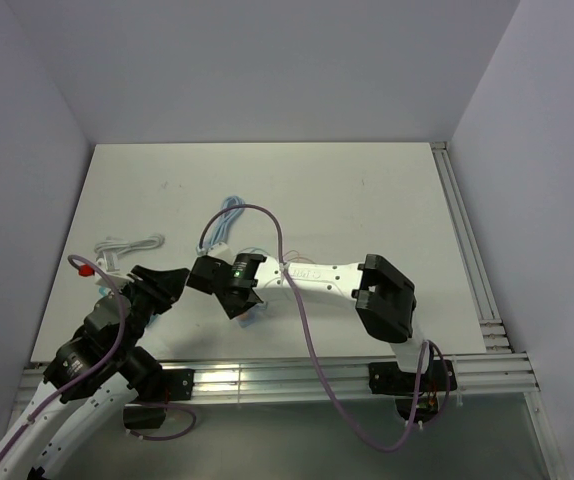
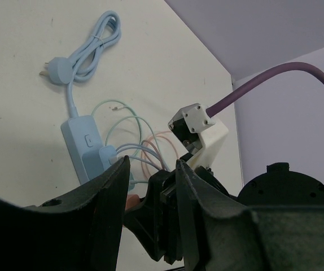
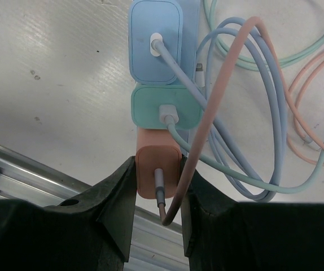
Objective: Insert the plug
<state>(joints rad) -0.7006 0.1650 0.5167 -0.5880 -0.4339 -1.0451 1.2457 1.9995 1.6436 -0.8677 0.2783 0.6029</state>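
The right tool [image 3: 158, 189] is clamped on the orange charger [image 3: 157, 158], one finger on each long side. The charger sits directly ahead of the tool's palm and butts against the green charger [image 3: 150, 107]. Beyond that, the blue charger [image 3: 150, 28] stands in the same row on the power strip [image 2: 78, 138], which lies flat on the tabletop [image 3: 55, 73].

Whether the prongs are already seated cannot be told from here. The press should probably go straight down along the prongs, with the charger's face level with its neighbours and no rocking. The orange cable [image 3: 230, 68] loops off to the tool's right and should stay slack so it does not tilt the body.

The left tool [image 2: 150, 169] has its fingers apart and holds nothing, and it is near the right tool. It could usefully pin the strip against sliding.
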